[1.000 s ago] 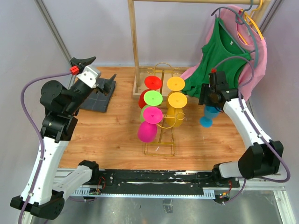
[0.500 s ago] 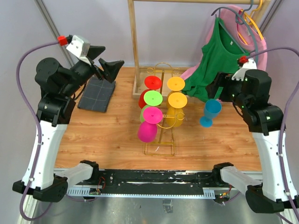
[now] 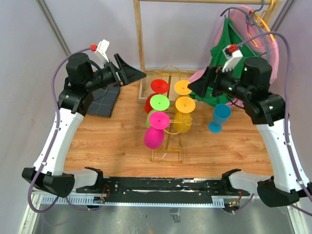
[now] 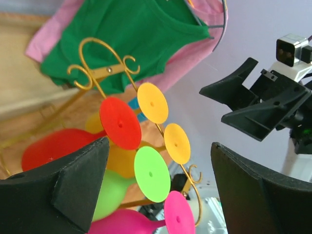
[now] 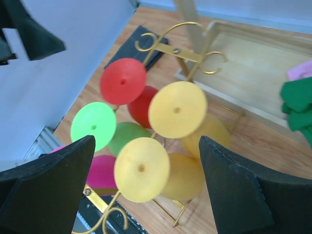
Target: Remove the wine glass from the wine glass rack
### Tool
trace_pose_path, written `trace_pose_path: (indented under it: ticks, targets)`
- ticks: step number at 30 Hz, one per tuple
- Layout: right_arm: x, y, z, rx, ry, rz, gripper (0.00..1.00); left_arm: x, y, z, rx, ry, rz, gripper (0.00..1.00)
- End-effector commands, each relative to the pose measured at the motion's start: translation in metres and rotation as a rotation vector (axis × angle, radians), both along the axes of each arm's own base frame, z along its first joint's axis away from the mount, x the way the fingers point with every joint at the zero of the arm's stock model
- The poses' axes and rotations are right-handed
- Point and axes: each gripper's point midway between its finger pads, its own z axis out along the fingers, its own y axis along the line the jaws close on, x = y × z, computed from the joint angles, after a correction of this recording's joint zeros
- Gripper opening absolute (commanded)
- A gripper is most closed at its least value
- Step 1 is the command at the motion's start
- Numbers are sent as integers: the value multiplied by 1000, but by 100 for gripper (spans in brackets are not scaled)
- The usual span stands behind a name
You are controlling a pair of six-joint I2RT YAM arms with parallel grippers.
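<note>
The gold wire wine glass rack [image 3: 165, 156] stands mid-table. Red [image 3: 159, 86], green [image 3: 159, 102] and pink [image 3: 155, 136] wine glasses hang on its left side, two yellow ones [image 3: 185, 104] on its right. A blue wine glass [image 3: 220, 113] stands upright on the table to the rack's right, touched by nothing. My left gripper [image 3: 127, 77] hovers open above and left of the rack; its wrist view frames the rack [image 4: 105, 72] and the green foot [image 4: 152, 173] between its fingers [image 4: 160, 146]. My right gripper [image 3: 200, 84] hovers open above the rack's right, over the yellow feet [image 5: 141, 168], with nothing between its fingers [image 5: 146, 141].
A tall wooden clothes rail [image 3: 140, 48] with a wooden base tray [image 5: 253, 63] stands behind the rack. A green shirt [image 3: 229, 44] and a pink garment [image 3: 270, 53] hang on hangers at the back right. A dark folded cloth [image 3: 102, 100] lies on the table at the left.
The right gripper opened, left the blue glass standing on the table and swung up and left toward the rack. The left arm swung right toward the rack.
</note>
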Motion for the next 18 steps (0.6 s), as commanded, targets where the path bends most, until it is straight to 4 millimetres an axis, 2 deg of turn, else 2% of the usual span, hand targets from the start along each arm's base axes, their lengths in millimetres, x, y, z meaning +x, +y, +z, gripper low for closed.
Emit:
trace_pose_path:
  ticks: [1,6,11,16,18]
  targets:
    - [-2,33,15,0,-54,83,91,-9,-7,-11,-82,159,-64,89]
    - [13,40,6,-32,-54,51,99,-6,-10,-32,-85,244,-88,89]
    - [18,23,2,-65,-64,-40,99,-2,-13,-55,-88,325,-110,86]
    - [13,11,-2,-88,-67,-90,99,7,-18,-64,-105,364,-128,82]
    - [12,8,-4,-91,-63,-99,99,11,-20,-64,-109,374,-130,76]
